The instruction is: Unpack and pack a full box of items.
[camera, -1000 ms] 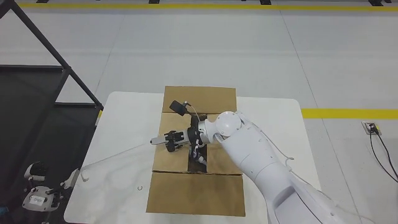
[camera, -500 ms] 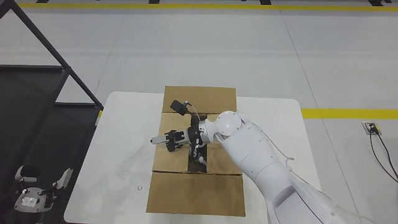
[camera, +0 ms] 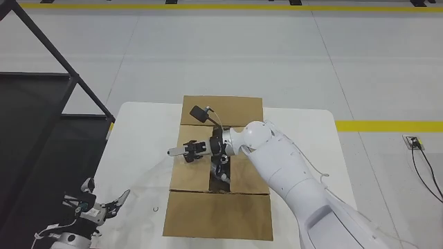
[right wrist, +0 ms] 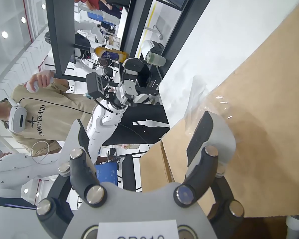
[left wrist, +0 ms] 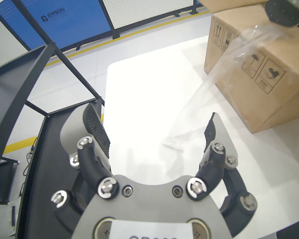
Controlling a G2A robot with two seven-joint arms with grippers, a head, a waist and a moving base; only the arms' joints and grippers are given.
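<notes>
A brown cardboard box (camera: 218, 214) stands with its flaps open in the middle of the white table (camera: 138, 145). My right gripper (camera: 188, 151) hovers above the box's left flap, open (right wrist: 142, 119). A clear plastic bag (right wrist: 201, 93) clings to one of its fingers (right wrist: 201, 130). From there the bag (left wrist: 214, 75) slopes down beside the box (left wrist: 251, 75) to the tabletop. My left gripper (camera: 102, 199) is at the table's front left corner, open and holding nothing (left wrist: 151, 111). The bag's lower end lies just beyond its fingertips.
A black metal rack (camera: 41, 111) stands against the table's left side (left wrist: 15, 88). A small ring (camera: 156, 209) lies on the table near the box's front flap. Bare tabletop (left wrist: 144, 80) spreads between my left gripper and the box.
My left gripper has come down from beyond the table's left edge toward the front left corner. The right gripper has stayed in place over the box.
</notes>
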